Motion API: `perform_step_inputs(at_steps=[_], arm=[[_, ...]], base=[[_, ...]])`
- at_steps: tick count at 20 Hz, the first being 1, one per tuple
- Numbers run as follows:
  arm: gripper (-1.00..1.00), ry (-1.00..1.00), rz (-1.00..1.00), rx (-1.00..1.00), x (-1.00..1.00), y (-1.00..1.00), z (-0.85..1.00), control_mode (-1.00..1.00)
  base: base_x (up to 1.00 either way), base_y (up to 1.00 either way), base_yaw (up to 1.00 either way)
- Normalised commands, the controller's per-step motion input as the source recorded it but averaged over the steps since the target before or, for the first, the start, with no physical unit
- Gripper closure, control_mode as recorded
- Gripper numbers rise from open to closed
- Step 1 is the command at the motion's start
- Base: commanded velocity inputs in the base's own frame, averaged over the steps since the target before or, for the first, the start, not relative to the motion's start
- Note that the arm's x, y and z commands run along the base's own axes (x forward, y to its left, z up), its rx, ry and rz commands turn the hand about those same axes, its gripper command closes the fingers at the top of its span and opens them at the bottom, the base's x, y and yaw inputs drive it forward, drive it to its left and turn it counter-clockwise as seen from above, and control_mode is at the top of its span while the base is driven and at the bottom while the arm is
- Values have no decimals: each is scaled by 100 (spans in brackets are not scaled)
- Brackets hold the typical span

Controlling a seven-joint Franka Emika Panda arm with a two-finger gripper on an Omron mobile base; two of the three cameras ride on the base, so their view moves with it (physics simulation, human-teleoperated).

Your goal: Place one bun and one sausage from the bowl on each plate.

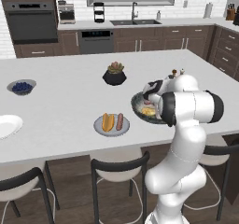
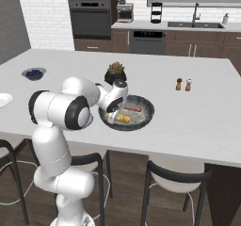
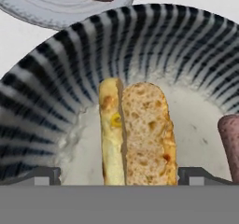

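Note:
The wide dark bowl (image 2: 146,108) sits on the island in front of me, its striped inner wall (image 3: 56,92) close in the hand view. A split bun (image 3: 137,134) lies in it, with a sausage (image 3: 231,146) to its right. My gripper (image 3: 120,176) is open and low over the bowl, one fingertip on each side of the bun, neither touching it. From the base, the gripper (image 2: 113,116) hangs at the bowl's near-left rim beside the bun (image 2: 123,118) and sausage (image 2: 133,108). The grey plate (image 1: 99,127) holds a bun (image 1: 108,122) and a sausage (image 1: 120,121). The white plate (image 1: 7,125) lies far left.
A black pot with a succulent (image 1: 114,73) stands behind the bowl. A small bowl of blueberries (image 1: 21,86) sits at the far left, and salt and pepper shakers (image 2: 183,84) to the right. Stools (image 1: 119,167) line the island's near edge.

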Motion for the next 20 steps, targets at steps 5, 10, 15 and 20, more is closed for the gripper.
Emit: perform_step_inputs(at_steps=[5, 10, 15, 20], arm=[[-100, -1, 0, 0, 0, -1, -22, -100], [-100, -2, 0, 0, 9, 0, -17, -100], [-100, 0, 0, 0, 14, -1, -5, -100], [-100, 0, 2, 0, 9, -11, -8, -100]], base=[[0, 0, 0], [0, 0, 0], [0, 0, 0], [0, 0, 0]])
